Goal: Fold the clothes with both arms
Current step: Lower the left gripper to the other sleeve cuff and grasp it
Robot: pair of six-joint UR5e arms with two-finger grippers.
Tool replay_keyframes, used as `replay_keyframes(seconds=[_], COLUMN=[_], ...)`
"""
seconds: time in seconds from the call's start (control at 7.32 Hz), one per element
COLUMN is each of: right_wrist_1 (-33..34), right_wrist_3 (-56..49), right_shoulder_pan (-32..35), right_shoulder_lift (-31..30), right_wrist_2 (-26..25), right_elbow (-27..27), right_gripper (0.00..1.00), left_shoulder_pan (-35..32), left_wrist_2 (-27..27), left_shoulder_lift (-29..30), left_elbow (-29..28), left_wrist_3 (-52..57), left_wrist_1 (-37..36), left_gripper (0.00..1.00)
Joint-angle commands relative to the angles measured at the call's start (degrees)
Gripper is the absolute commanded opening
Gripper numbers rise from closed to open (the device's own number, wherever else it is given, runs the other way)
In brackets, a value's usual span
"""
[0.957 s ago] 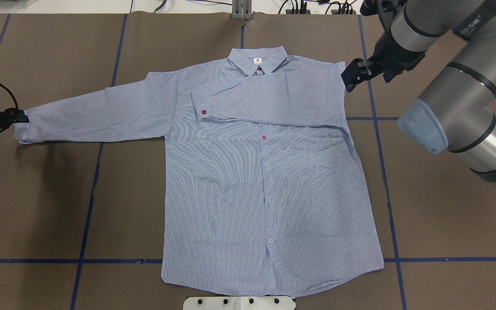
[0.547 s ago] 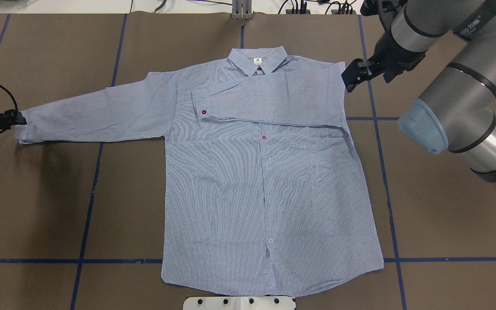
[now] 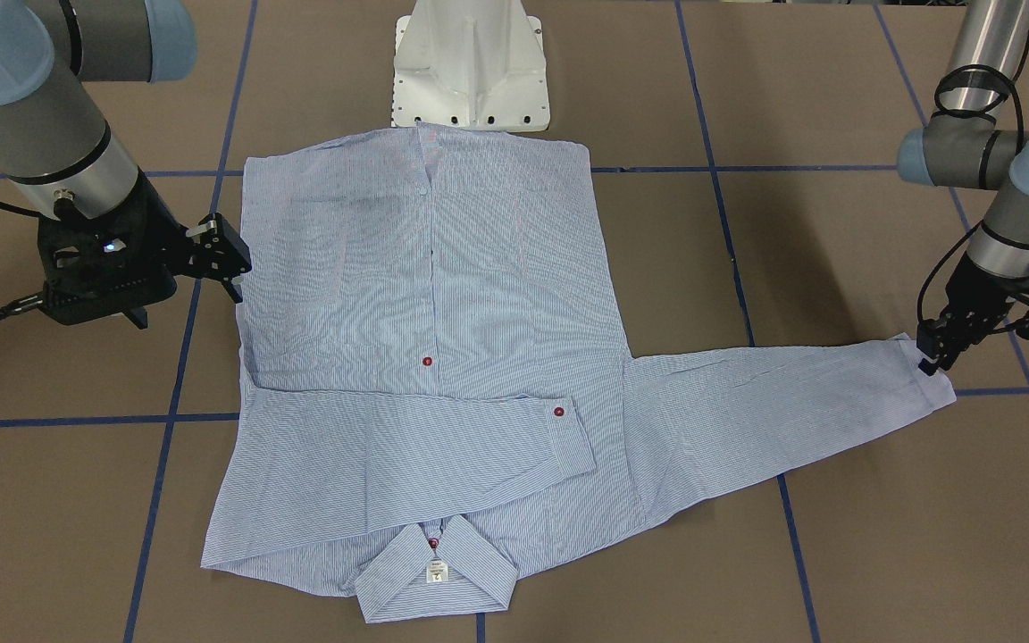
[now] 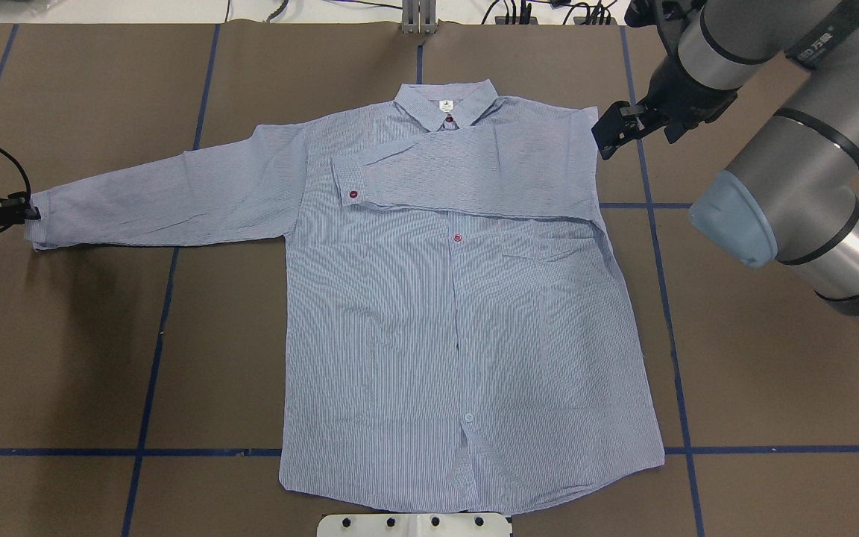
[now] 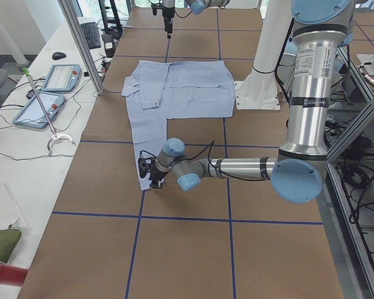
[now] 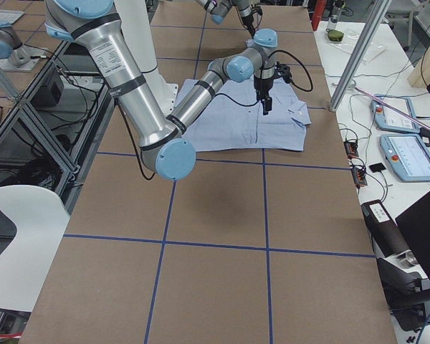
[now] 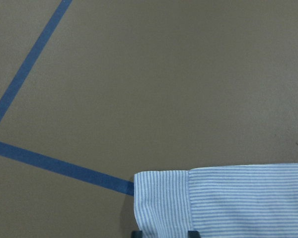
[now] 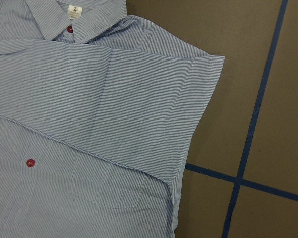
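Observation:
The striped shirt (image 4: 444,313) lies flat, front up, collar at the far side. One sleeve is folded across the chest (image 4: 467,168), with a red cuff button (image 4: 353,194). The other sleeve stretches out to the left. My left gripper (image 4: 33,212) is low at that sleeve's cuff (image 3: 925,379). In the left wrist view the cuff (image 7: 164,203) lies between two fingertips (image 7: 137,233) that stand apart, and it is closing. My right gripper (image 4: 606,142) hovers open and empty just beside the folded shoulder edge (image 8: 208,84).
The white pedestal base (image 3: 470,62) stands at the shirt's hem. Blue tape lines (image 4: 153,350) cross the brown table cover. Cables and plugs (image 4: 534,13) lie along the far edge. A side table with tablets (image 5: 59,78) runs beyond it.
My left gripper has partly closed at the cuff without moving away. The shirt and my right gripper have stayed where they were.

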State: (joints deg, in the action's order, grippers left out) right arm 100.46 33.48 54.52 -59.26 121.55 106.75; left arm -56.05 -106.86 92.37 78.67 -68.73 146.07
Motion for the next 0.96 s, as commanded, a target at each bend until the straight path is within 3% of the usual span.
replay_keyframes(seconds=[0.0,0.27,0.41,0.55,0.82], right_wrist_1=[0.00,0.00,0.09,0.44,0.44], right_wrist_3=[-0.08,-0.09,-0.09,-0.09,-0.43], right_shoulder_pan=[0.06,0.41,0.58,0.50,1.89], right_shoulder_lift=[0.02,-0.41,-0.59,-2.77,-8.12], right_wrist_2=[0.09,0.18,0.26,0.26,1.84], right_elbow=[0.12,0.30,0.38,1.95,5.38], right_gripper=[1.00,1.00,1.00,1.00,1.00], left_shoulder_pan=[0.24,0.15,-0.11,-0.29,0.06], left_wrist_2=[-0.19,-0.98,-4.29,-6.06,-6.16], left_shoulder_lift=[-0.26,-0.70,-1.14,-1.14,2.52], left_elbow=[0.34,2.70,5.76,11.10,24.53], left_wrist_3=[0.17,0.52,0.52,0.52,0.17], left_wrist_1=[-0.08,-0.43,-2.09,-7.24,-26.35], left_gripper=[0.00,0.00,0.00,0.00,0.00])
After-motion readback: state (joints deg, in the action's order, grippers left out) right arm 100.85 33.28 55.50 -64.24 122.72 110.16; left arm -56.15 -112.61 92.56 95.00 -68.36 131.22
